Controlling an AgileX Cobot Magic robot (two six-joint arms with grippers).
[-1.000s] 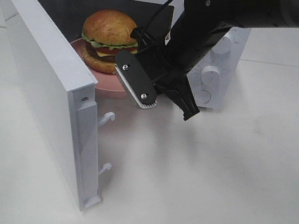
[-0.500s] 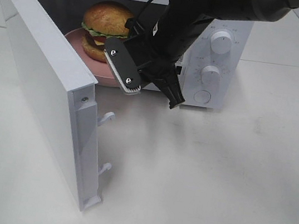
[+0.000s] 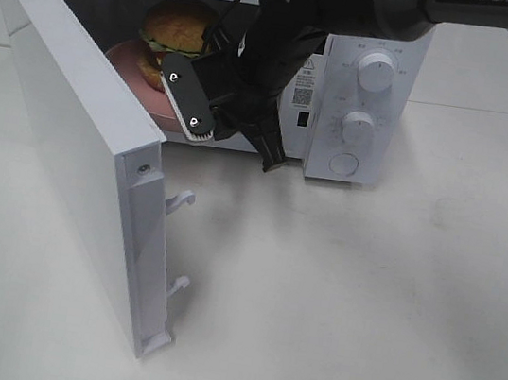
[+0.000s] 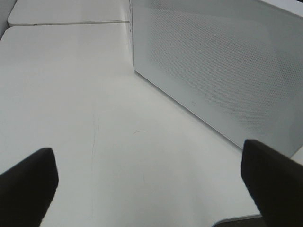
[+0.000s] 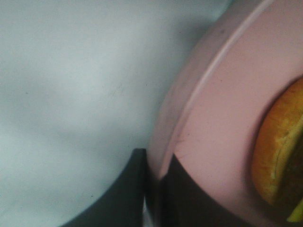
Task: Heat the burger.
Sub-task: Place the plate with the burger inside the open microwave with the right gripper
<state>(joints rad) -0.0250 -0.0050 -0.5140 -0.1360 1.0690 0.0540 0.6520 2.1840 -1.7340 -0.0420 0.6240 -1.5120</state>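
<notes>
Clamping the rim of the pink plate [image 5: 213,113], the right pincer [image 5: 154,165] holds the burger [image 3: 177,26] inside the open microwave [image 3: 377,36]; left pincer [image 4: 149,184] gapes wide, empty.

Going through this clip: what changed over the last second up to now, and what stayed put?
The right pincer, shut on the rim of the pink plate, moved toward the microwave and carried the plate and the burger deeper into the cavity. Nothing was newly gripped or let go. The microwave door stayed wide open, and the microwave itself did not shift.
</notes>
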